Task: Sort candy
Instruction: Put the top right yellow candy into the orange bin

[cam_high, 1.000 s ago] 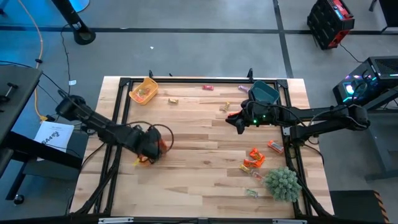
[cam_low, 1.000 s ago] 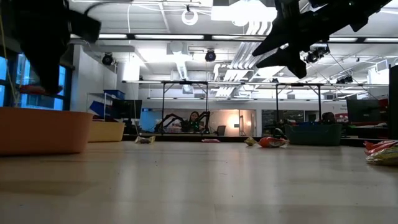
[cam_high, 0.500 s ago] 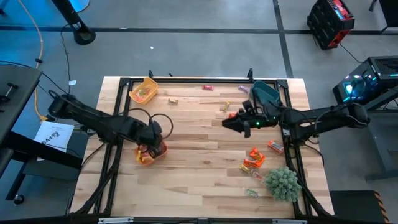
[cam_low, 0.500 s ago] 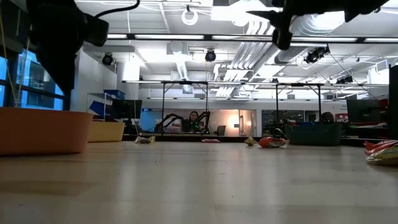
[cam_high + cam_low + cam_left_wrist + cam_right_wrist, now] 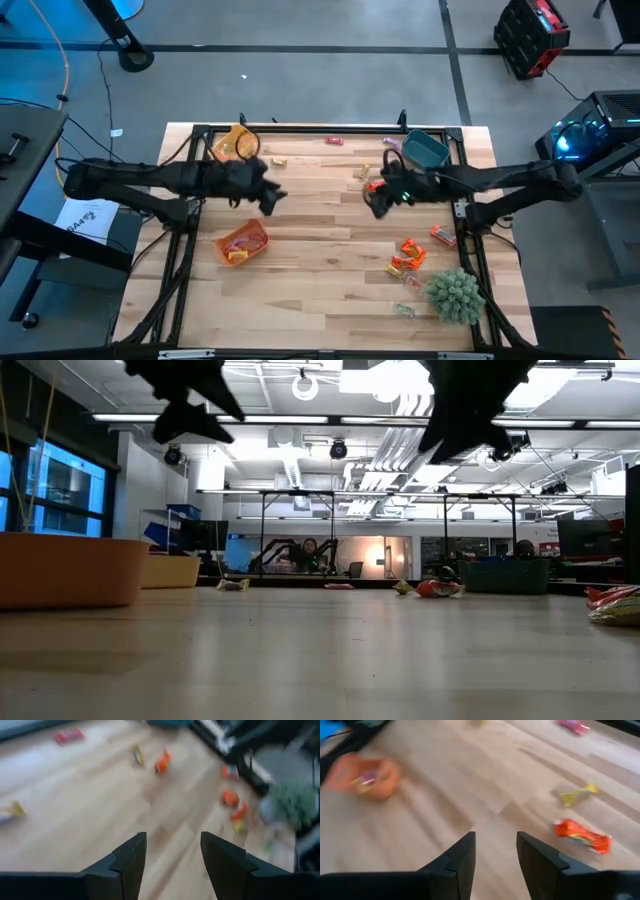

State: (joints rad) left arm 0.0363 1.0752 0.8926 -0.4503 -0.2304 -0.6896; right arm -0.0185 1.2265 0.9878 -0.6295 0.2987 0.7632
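Note:
Small wrapped candy lies scattered on the wooden table: an orange piece (image 5: 375,185) and a yellow one (image 5: 363,172) mid-table, a red one (image 5: 333,141) at the far edge, an orange cluster (image 5: 408,255) on the right. My left gripper (image 5: 270,195) hovers open and empty above bare wood (image 5: 172,840), beyond the orange tray (image 5: 243,243). My right gripper (image 5: 378,200) hangs open and empty (image 5: 496,837) just short of the orange piece (image 5: 582,836) and the yellow piece (image 5: 578,795).
A yellow tray (image 5: 232,143) stands at the far left and a teal tray (image 5: 425,150) at the far right. A spiky green plant ball (image 5: 455,295) sits near the front right, with a green candy (image 5: 403,310) beside it. Black frame rails edge the table.
My left gripper has risen from over the orange tray and swung toward the far edge and the right. The reddish bit at its tip a second ago no longer shows there. My right gripper has stayed near the orange candy, tipping its fingers about.

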